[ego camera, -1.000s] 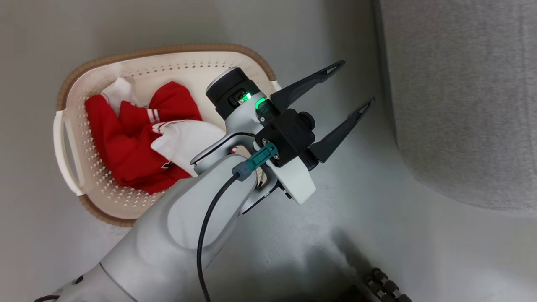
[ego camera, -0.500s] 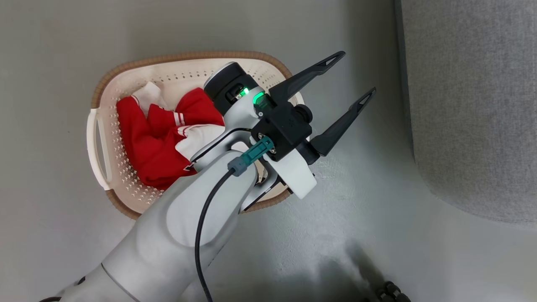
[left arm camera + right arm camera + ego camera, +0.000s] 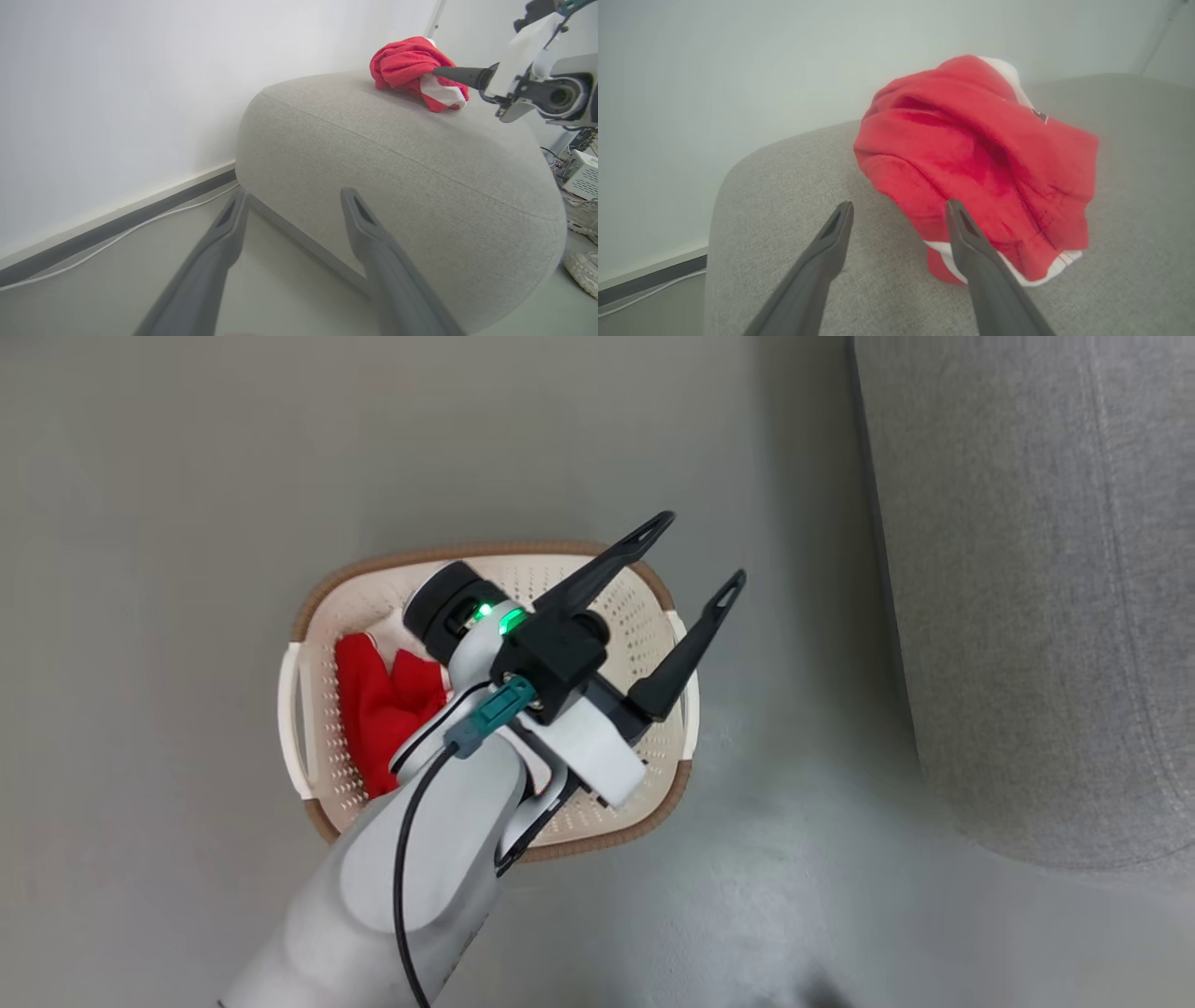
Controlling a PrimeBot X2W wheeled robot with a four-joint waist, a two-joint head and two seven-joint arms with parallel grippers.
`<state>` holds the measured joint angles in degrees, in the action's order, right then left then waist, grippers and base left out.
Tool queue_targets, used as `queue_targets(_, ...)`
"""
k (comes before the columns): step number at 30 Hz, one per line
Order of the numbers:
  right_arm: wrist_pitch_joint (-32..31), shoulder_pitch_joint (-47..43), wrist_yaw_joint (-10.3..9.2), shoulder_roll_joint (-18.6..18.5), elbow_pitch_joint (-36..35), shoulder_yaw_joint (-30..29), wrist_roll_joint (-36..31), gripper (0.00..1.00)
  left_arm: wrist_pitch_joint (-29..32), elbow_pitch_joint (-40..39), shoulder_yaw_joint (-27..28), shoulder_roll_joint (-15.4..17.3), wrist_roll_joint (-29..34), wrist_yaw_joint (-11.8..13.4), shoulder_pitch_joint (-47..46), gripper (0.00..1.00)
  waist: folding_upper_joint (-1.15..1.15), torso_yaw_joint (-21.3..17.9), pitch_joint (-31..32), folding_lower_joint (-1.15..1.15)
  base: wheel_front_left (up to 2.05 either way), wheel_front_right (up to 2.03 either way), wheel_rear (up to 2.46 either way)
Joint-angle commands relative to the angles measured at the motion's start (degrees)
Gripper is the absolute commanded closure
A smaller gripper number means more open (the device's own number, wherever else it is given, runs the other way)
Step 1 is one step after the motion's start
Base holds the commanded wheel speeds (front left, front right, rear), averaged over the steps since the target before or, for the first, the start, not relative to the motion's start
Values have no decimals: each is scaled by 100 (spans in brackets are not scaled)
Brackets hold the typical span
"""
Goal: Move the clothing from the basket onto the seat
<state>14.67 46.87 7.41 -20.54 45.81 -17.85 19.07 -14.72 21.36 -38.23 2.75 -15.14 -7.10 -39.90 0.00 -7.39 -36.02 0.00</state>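
Observation:
The cream basket [image 3: 415, 563] with a brown rim stands on the floor, with red clothing [image 3: 373, 719] bunched in its left half. My left gripper [image 3: 695, 553] hangs open and empty above the basket's right side, its arm hiding the middle. The light grey seat [image 3: 1027, 569] is at the right. From the left wrist, the left gripper [image 3: 294, 200] points at the seat [image 3: 397, 154], where another red and white garment [image 3: 404, 65] lies. My right gripper [image 3: 900, 205] is open just in front of that garment [image 3: 980, 158], which rests loose on the seat [image 3: 784, 196].
Grey floor [image 3: 187, 476] surrounds the basket. A white wall with a dark baseboard [image 3: 117, 228] and a white cable runs behind the seat. Pale shoes [image 3: 581, 273] and a small equipment box [image 3: 581, 172] lie on the floor past the seat's far end.
The head camera has moved: the basket now looks smaller and nearer the centre. My left gripper, still open, now stands over the basket's right side instead of past its rim.

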Motion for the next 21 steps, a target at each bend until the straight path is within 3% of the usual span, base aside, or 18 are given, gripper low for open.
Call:
queue_targets(1, 33, -278, 8, -127, -300, 117, 21, 0, -28, -105, 195, 14, -45, -38, 150, 0, 0, 107, 278, 0, 0, 0, 0)
queue_targets(6, 33, -1058, 8, 332, -1076, 413, 118, 0, -28, 26, 675, 13, -157, -38, 687, 0, 0, 260, 905, 0, 0, 0, 0)
queue_targets(11, 33, -1496, 8, 582, -1349, 636, 134, 0, -28, 100, 951, 13, -199, -38, 1068, 0, 0, 412, 1341, 0, 0, 0, 0)
queue_targets(21, 33, -2237, 8, 861, -1769, 1435, 78, 0, -28, 229, 1845, 13, -155, -36, 1963, 0, 0, 770, 2326, 0, 0, 0, 0)
